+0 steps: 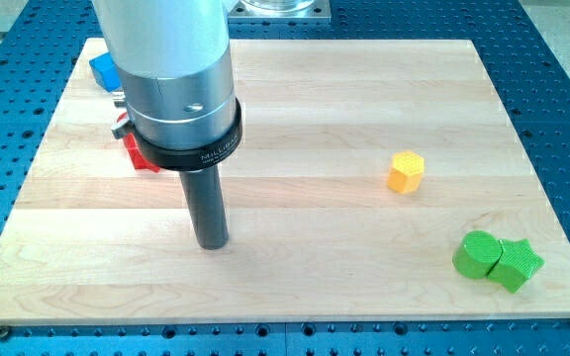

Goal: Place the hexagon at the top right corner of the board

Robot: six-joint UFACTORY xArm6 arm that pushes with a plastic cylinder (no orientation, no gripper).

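My tip (213, 243) is resting on the surface (315, 109) far left of the yellow hexagon (406, 171), touching nothing; there are no jaws. Pushing off-centre is risking the hexagon spinning away towards the green blocks (497, 260).

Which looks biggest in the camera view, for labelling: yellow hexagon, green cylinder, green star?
1. green cylinder and green star: look alike, unranked; both nearer the view's bottom.
2. yellow hexagon: smallest.
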